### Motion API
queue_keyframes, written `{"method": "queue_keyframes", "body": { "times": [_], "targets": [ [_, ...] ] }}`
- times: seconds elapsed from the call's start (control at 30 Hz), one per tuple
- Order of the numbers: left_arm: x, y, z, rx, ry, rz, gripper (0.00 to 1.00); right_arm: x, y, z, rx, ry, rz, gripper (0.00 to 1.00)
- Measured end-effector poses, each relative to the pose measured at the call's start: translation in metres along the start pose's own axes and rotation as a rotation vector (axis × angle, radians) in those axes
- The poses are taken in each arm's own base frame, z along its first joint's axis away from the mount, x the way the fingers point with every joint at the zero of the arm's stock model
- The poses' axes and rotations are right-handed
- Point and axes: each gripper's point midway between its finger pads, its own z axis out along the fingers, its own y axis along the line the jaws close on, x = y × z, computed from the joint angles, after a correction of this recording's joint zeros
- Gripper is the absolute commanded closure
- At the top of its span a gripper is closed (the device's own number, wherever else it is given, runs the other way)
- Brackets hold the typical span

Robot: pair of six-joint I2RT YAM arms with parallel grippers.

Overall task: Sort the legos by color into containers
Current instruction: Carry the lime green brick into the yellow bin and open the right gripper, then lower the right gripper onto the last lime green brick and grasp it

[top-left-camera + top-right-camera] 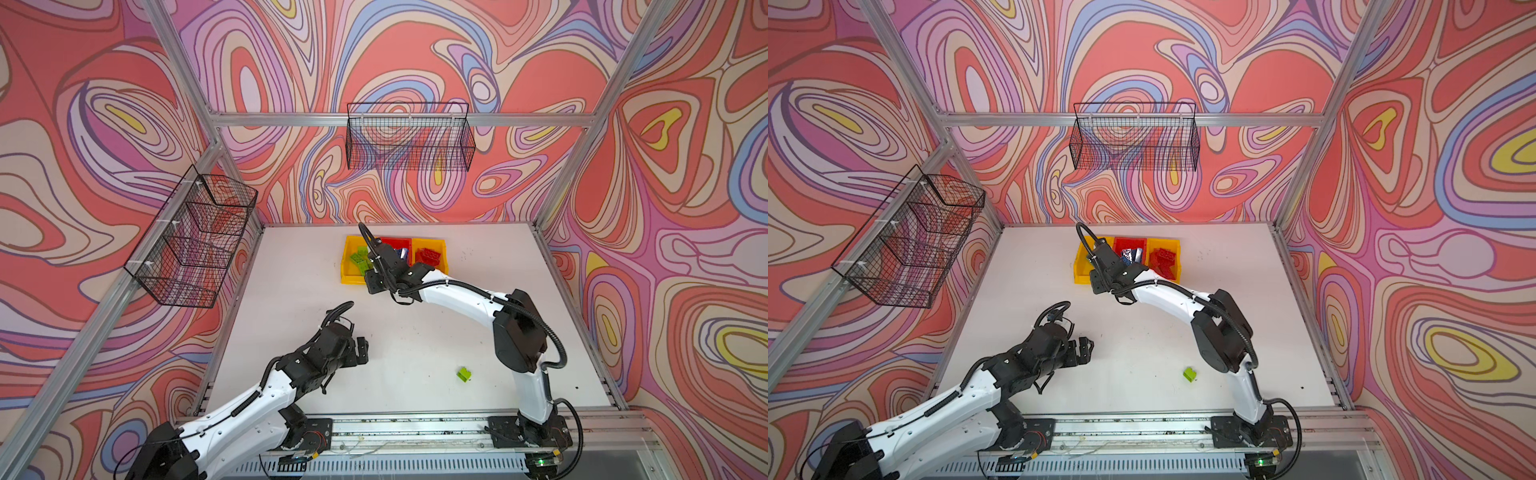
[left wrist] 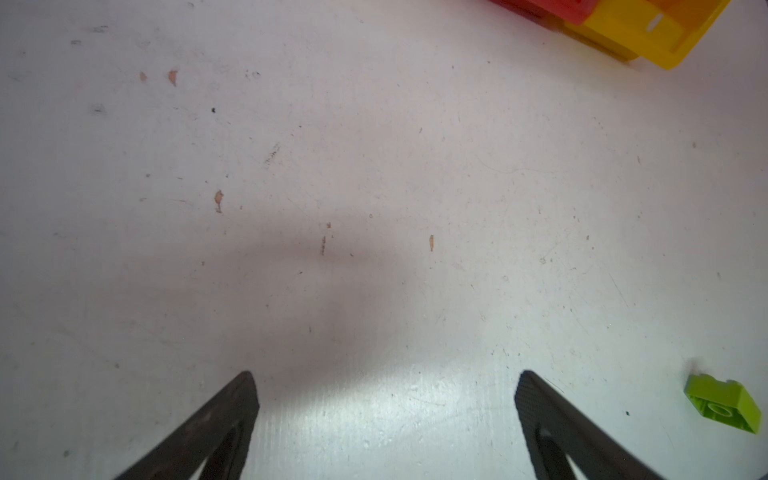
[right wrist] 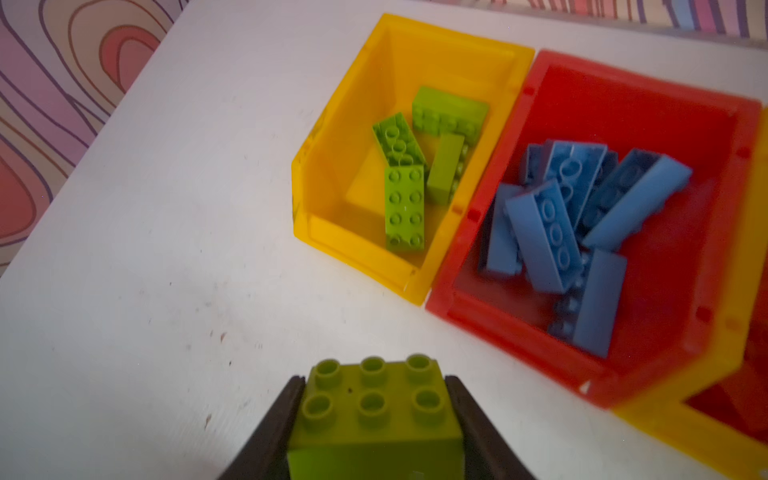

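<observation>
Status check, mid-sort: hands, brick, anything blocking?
Right hand shut on green brick, near yellow bin of greens. Left hand open, empty, over table. One loose green brick on table; path looks unblocked.

In both top views the right arm (image 1: 457, 293) hides most of the red bin (image 1: 401, 242).

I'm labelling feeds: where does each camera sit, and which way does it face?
Both top views: high behind the robot, looking down on the table; both arms show.
Left wrist: behind the open left tool, facing the table.
Right wrist: behind the right tool gripping a green brick, facing the bins.
Shared: loose green brick, in left wrist and top views.
</observation>
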Motion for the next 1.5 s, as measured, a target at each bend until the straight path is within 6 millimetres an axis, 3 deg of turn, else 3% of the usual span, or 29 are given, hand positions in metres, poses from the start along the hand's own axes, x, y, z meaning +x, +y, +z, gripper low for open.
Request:
{"method": "queue_keyframes", "body": {
  "times": [0.17, 0.33, 0.4, 0.5, 0.6, 0.7, 0.8, 0.9, 1.03, 1.17, 1.27, 1.4, 1.5],
  "targets": [
    [-0.007, 0.012, 0.000, -0.031, -0.015, -0.043, 0.00, -0.043, -0.004, 0.040, -0.027, -0.073, -0.039, 0.56],
    [-0.011, 0.021, 0.001, -0.058, -0.021, -0.069, 0.00, -0.066, -0.007, 0.080, -0.042, -0.132, -0.068, 0.50],
    [-0.011, 0.024, 0.002, -0.069, -0.018, -0.074, 0.00, -0.067, -0.010, 0.093, -0.045, -0.139, -0.073, 0.39],
    [-0.009, 0.029, 0.003, -0.089, -0.002, -0.072, 0.00, -0.062, -0.016, 0.109, -0.054, -0.134, -0.082, 0.13],
    [-0.007, 0.032, 0.004, -0.100, 0.006, -0.070, 0.00, -0.060, -0.019, 0.114, -0.073, -0.130, -0.080, 0.08],
    [-0.007, 0.031, 0.004, -0.094, 0.009, -0.070, 0.00, -0.063, -0.020, 0.108, -0.088, -0.142, -0.080, 0.07],
    [-0.007, 0.029, 0.003, -0.078, 0.014, -0.071, 0.00, -0.065, -0.021, 0.089, -0.095, -0.136, -0.080, 0.07],
    [-0.009, 0.023, 0.000, -0.043, 0.004, -0.075, 0.00, -0.071, -0.020, 0.052, -0.099, -0.141, -0.072, 0.08],
    [-0.015, 0.012, -0.010, 0.025, -0.025, -0.080, 0.00, -0.069, -0.028, -0.015, -0.082, -0.151, -0.041, 0.10],
    [-0.013, 0.005, -0.013, 0.084, -0.034, -0.084, 0.00, -0.027, -0.048, -0.071, -0.039, -0.114, 0.007, 0.12],
    [-0.005, 0.002, -0.009, 0.115, -0.009, -0.084, 0.00, 0.039, -0.069, -0.098, 0.017, -0.021, 0.044, 0.14],
    [0.003, -0.005, -0.003, 0.152, 0.032, -0.089, 0.00, 0.144, -0.091, -0.124, 0.099, 0.157, 0.081, 0.15],
    [0.008, -0.016, -0.002, 0.185, 0.047, -0.071, 0.00, 0.202, -0.098, -0.149, 0.134, 0.247, 0.102, 0.17]
  ]
}}
